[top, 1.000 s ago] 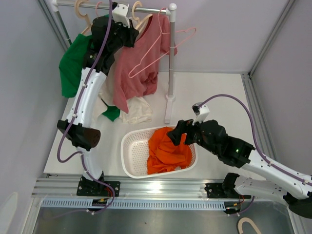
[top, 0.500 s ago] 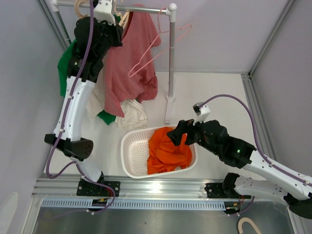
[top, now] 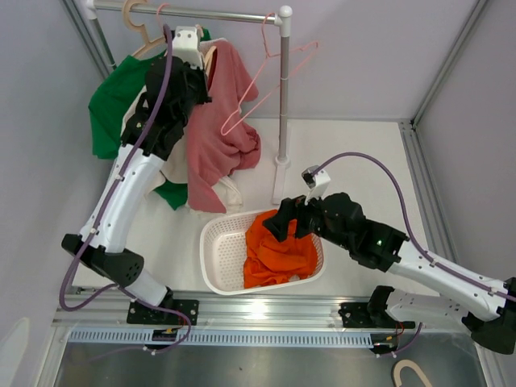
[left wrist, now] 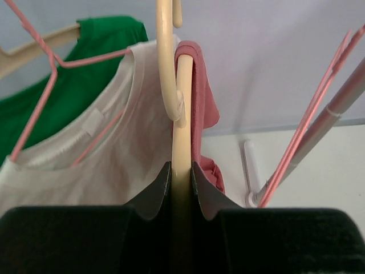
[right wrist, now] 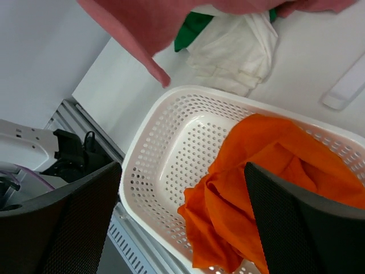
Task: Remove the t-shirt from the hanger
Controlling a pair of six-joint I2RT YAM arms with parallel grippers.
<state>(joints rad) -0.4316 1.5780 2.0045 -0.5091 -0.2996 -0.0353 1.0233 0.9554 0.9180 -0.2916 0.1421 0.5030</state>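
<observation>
A pink t-shirt [top: 219, 137] hangs from a cream wooden hanger [left wrist: 181, 114], draped over its arm in the left wrist view [left wrist: 198, 85]. My left gripper [top: 196, 64] is high up just under the rack rail, shut on that hanger's neck [left wrist: 181, 171]. The hanger's hook stands free above the jaws. My right gripper [top: 280, 222] is open and empty above the white basket [top: 211, 246]. In the right wrist view [right wrist: 182, 222] its fingers [right wrist: 63, 222] stand wide apart over the basket [right wrist: 171, 131].
An orange garment [top: 278, 250] lies in the basket. A white t-shirt [left wrist: 85, 154] on a pink wire hanger and a green t-shirt [top: 113, 97] hang at the left. An empty pink wire hanger [top: 266, 89] hangs by the rack's upright pole [top: 282, 105].
My left gripper swung left along the rail, then came away from it with the hanger and pink t-shirt. My right gripper moved a little left and farther over the basket.
</observation>
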